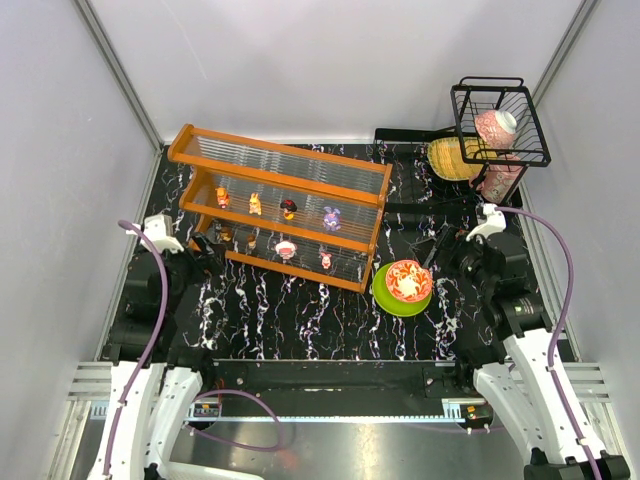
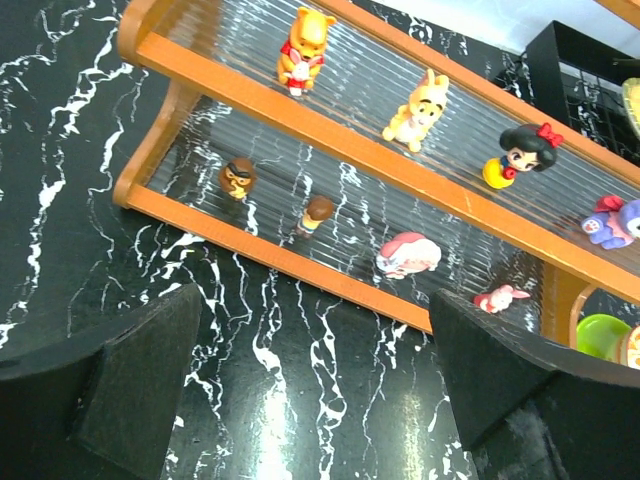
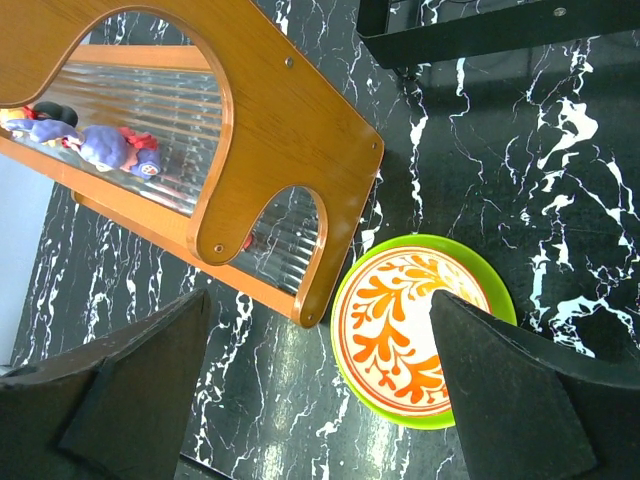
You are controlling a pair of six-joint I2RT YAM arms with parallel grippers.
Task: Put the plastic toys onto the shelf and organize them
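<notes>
Currently we are counting eight plastic toys (image 1: 288, 208) standing on the shelf (image 1: 290, 165): four are lining one tier and four the tier below. The shelf is sitting at an angle on the far left of the black marbled table (image 1: 300, 320). The left gripper (image 2: 315, 300) is hovering before the lower row, jaws spread wide, pinching nothing. The right gripper (image 3: 320, 300) is hanging by the shelf's end panel, near the green plate (image 3: 400, 420) and its patterned bowl (image 3: 390, 330), likewise spread and empty. A black wire basket (image 1: 508, 158) is standing far right.

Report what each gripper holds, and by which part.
Nothing is held. The left gripper and the right gripper both stand open and empty.
</notes>
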